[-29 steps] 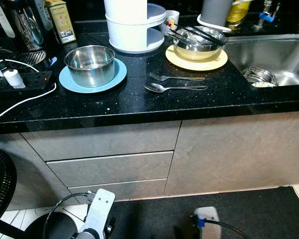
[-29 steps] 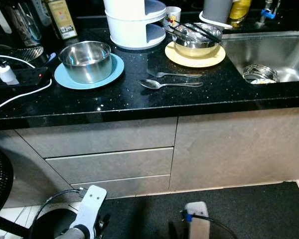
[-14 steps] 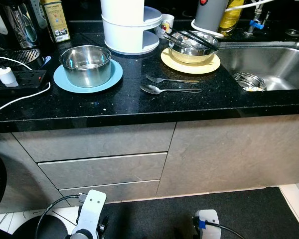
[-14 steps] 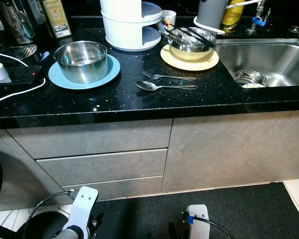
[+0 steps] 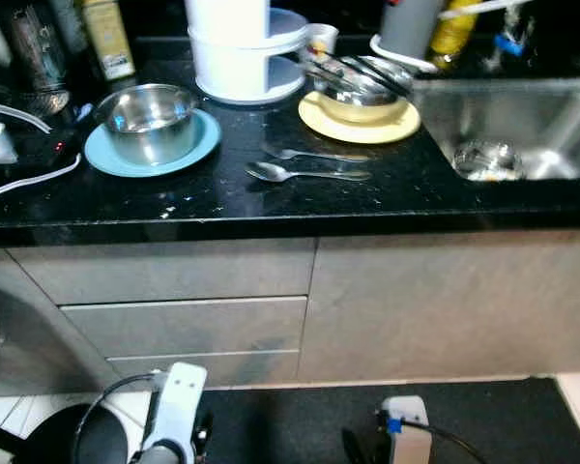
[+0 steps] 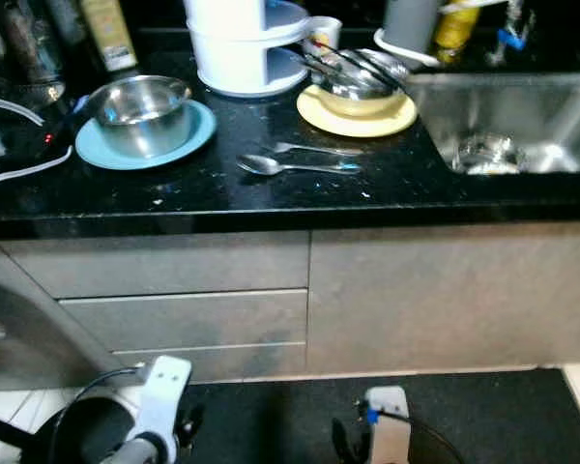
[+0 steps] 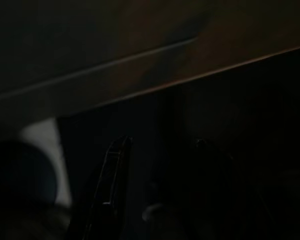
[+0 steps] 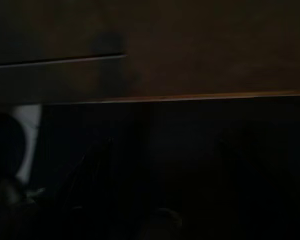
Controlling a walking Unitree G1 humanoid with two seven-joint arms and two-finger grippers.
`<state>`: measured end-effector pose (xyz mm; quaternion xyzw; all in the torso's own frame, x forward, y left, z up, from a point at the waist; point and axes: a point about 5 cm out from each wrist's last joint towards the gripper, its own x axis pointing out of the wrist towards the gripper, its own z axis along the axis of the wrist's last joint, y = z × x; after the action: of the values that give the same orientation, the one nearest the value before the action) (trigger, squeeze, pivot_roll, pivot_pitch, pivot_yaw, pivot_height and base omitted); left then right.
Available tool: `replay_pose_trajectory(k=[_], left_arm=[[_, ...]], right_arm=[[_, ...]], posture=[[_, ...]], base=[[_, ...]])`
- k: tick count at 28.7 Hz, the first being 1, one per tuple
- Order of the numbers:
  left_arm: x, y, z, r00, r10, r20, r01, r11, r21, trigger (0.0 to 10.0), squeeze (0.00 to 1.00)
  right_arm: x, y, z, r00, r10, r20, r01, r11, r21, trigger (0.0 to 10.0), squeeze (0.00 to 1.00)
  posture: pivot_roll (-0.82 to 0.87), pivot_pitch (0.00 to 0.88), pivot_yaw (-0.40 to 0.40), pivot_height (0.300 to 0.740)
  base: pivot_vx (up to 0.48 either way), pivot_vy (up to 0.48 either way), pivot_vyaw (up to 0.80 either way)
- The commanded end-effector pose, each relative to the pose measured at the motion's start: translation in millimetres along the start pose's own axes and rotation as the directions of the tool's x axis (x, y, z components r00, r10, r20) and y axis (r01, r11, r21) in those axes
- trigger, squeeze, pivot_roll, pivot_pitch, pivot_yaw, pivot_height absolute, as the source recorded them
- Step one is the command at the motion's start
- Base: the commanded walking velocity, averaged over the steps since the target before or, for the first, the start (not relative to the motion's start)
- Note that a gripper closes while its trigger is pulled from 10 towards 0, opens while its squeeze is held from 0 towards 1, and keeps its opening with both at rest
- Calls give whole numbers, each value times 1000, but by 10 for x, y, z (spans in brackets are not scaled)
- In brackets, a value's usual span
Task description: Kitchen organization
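A black countertop [image 5: 271, 198] runs across the top half of the head views, which are a bit blurry. At 11 o'clock sits a blue plate [image 5: 151, 153] with a shiny steel bowl [image 5: 147, 120] on it. At 12 o'clock stands a white 2-level holder [image 5: 244, 48], and a small cup [image 5: 320, 37] is just beside it. At 1 o'clock is a yellow plate [image 5: 360, 115] with another steel bowl [image 5: 355, 87] on it. Black tongs [image 5: 362, 70] lie across that bowl. In front of the yellow plate, near the middle of the counter, lie a fork [image 5: 309, 154] and a spoon [image 5: 304, 174], side by side but not touching. The fork is farther back and the spoon is closer to the counter edge.

At 2 o'clock is the steel sink [image 5: 507, 121] with a round drain strainer [image 5: 483, 158] in it. At 10 o'clock there is a white cable [image 5: 29, 178], and a yellow box [image 5: 107, 37] stands behind it.

Under the counter are gray drawers [image 5: 179, 300] and a gray cabinet door [image 5: 445, 300].

Both arms hang down low by the dark floor mat [image 5: 300, 425]. The left arm [image 5: 172, 416] is at 7 o'clock and the right arm [image 5: 406, 447] is at 5 o'clock. The wrist views are very dark. In the left wrist view, the left gripper [image 7: 155, 200] has its 2 fingers apart with nothing in between. For the right gripper [image 8: 162, 200], I cannot tell how its fingers are set.
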<state>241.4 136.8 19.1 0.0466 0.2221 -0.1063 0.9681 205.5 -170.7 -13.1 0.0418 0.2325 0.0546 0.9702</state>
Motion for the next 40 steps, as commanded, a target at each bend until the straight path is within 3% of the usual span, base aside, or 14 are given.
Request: replay_pose_trajectory(k=[1,13,21,27,31,36,38,40], left_arm=[[-30,49,-77,1000,16,-23,-15,1000,23,10000,0],[9,66,-32,999,34,-1,-34,999,-33,10000,0],[14,121,-41,999,49,-17,-49,999,5,10000,0],[13,90,119,998,3,55,-8,996,83,10000,0],[11,136,179,996,15,85,-19,999,48,10000,0],[12,166,247,993,14,119,-23,997,79,10000,0],[-11,185,415,980,-33,195,19,997,70,10000,0],[-69,256,633,955,-56,292,42,998,56,10000,0]], right_arm=[[-30,51,-98,1000,5,-26,-4,1000,20,10000,0],[44,57,5,1000,27,2,-27,1000,-16,10000,0],[70,49,42,999,32,11,-31,999,-28,10000,0],[115,-7,131,999,24,41,-23,999,-27,10000,0],[143,-73,306,993,17,118,-13,999,-35,10000,0],[144,-102,442,983,34,181,-33,999,-7,10000,0],[107,-3,808,928,166,335,-213,971,108,10000,0],[-3,136,1331,803,287,523,-421,894,156,10000,0]], posture=[[-79,221,-10,740],[-94,197,-29,740],[-91,189,-32,740],[-83,165,-29,740],[-87,147,-29,740],[-87,137,-32,740],[-80,130,-35,740],[-82,129,-35,740]], base=[[0,0,0],[0,400,0],[0,0,0],[0,0,0],[0,0,0],[0,0,0],[0,0,0],[0,0,0]])
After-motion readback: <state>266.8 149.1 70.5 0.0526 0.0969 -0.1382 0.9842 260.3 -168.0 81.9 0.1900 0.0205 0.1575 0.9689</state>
